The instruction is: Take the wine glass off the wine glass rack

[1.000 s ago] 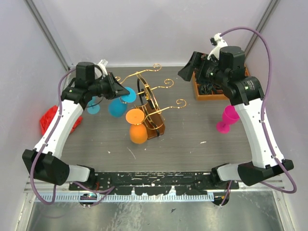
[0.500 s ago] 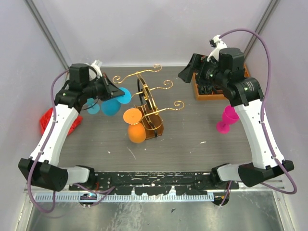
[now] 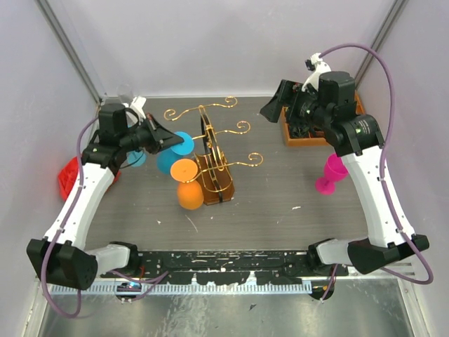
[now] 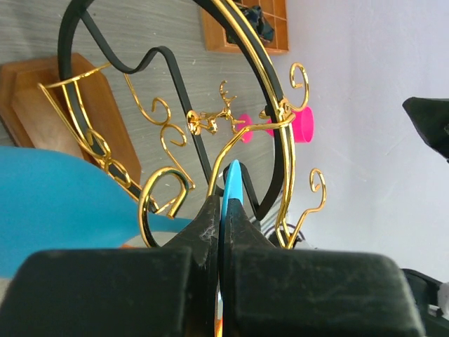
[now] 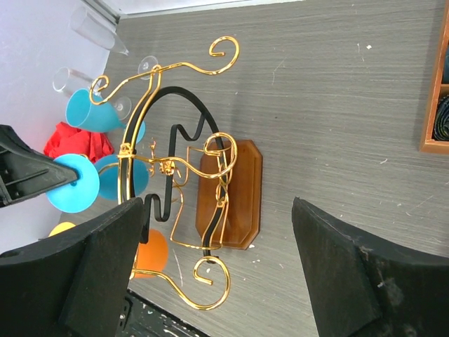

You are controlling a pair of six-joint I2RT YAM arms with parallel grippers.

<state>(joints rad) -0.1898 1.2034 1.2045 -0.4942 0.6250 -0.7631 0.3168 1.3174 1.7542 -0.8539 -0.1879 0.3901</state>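
The gold wire wine glass rack (image 3: 223,144) stands mid-table on its brown wooden base (image 3: 226,188). A blue wine glass (image 3: 168,161) hangs upside down at the rack's left side. My left gripper (image 3: 165,139) is shut on the edge of its round foot (image 4: 232,184), with the foot flat between the fingers (image 4: 205,223). An orange wine glass (image 3: 189,194) hangs from the near arm. My right gripper (image 3: 275,104) hovers open and empty at the back right, looking down on the rack (image 5: 175,165) and the blue foot (image 5: 74,184).
A pink wine glass (image 3: 331,174) stands on the table at the right. A compartmented wooden tray (image 3: 309,133) sits at the back right. A second blue glass (image 3: 135,156), clear glasses (image 5: 98,29) and a red object (image 3: 70,174) are at the left.
My left gripper has shut on the blue glass's foot and drawn back to the left. The rack and the orange glass have shifted slightly left with it. The right arm has barely moved.
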